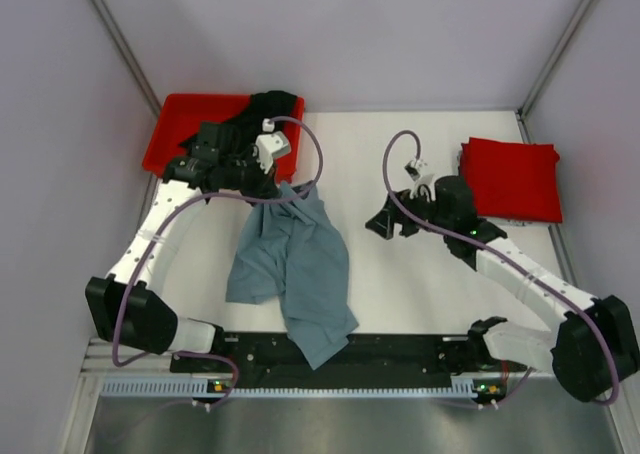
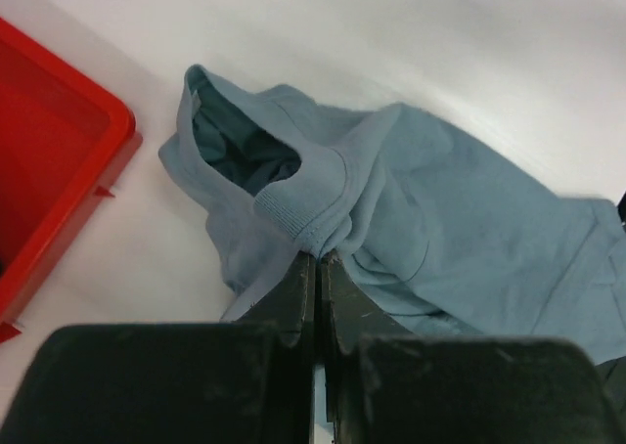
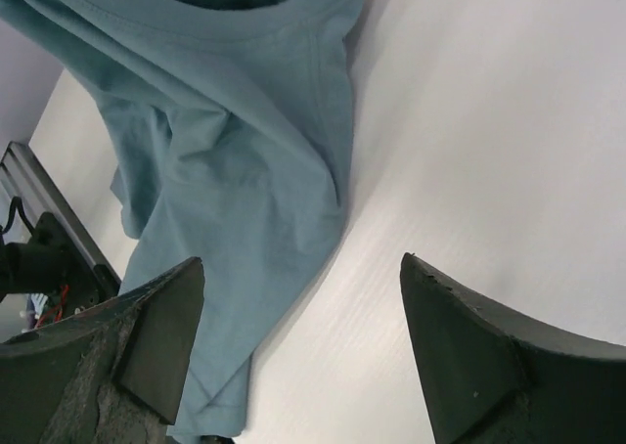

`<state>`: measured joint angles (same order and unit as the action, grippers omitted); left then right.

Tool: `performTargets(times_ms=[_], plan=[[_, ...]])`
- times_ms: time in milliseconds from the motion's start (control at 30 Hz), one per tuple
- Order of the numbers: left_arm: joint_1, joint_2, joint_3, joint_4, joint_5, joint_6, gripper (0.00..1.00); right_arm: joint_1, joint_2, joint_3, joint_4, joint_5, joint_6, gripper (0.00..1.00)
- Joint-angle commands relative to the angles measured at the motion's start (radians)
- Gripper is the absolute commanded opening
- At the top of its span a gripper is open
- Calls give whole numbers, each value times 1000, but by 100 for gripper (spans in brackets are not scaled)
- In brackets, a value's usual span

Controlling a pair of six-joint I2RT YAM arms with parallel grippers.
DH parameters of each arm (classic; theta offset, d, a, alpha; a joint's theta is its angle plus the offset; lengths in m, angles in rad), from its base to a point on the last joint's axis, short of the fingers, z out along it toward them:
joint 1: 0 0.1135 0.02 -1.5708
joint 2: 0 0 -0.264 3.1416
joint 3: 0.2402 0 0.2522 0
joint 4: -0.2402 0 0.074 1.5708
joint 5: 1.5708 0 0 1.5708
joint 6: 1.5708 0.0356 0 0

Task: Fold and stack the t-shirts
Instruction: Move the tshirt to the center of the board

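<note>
The grey-blue t-shirt [image 1: 295,264] lies crumpled on the white table, left of centre, with its lower end over the near edge. My left gripper [image 1: 277,186] is shut on the shirt near its collar; in the left wrist view the jaws [image 2: 321,254] pinch a fold just below the neck band of the shirt [image 2: 430,199]. My right gripper [image 1: 381,225] is open and empty to the right of the shirt, over bare table [image 3: 303,263]; the shirt [image 3: 225,151] hangs to its left. The red t-shirt [image 1: 510,179] lies folded at the far right. The black t-shirt [image 1: 270,109] lies bunched at the bin.
A rigid red plastic bin [image 1: 185,124] stands at the back left corner; its rim shows in the left wrist view [image 2: 59,160]. Grey walls enclose the table on three sides. A black rail [image 1: 400,352] runs along the near edge.
</note>
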<state>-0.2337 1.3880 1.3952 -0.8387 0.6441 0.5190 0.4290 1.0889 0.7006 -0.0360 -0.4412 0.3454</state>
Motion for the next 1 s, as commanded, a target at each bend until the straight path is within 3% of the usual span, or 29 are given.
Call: performTargets(times_ms=[0,333,433,500,533,567,800,967], plan=[[30,-26,-76,67,-73,53,0,112,120,-16,73,81,98,80],[120,-43,-174,58,-55,55,0,338,555,94,183,108,159,76],[129,-53,-180,36,-43,64,0,344,640,120,244,33,188,52],[135,-63,-188,32,-40,72,0,344,654,122,278,19,217,27],[143,-67,-188,33,-43,75,0,341,642,120,272,47,221,10],[152,-72,-191,35,-47,76,0,338,619,120,256,74,219,0],[201,-93,-156,4,-51,113,0,266,295,218,-6,257,42,0],[201,-98,-99,-107,87,185,0,248,116,410,-172,363,-143,0]])
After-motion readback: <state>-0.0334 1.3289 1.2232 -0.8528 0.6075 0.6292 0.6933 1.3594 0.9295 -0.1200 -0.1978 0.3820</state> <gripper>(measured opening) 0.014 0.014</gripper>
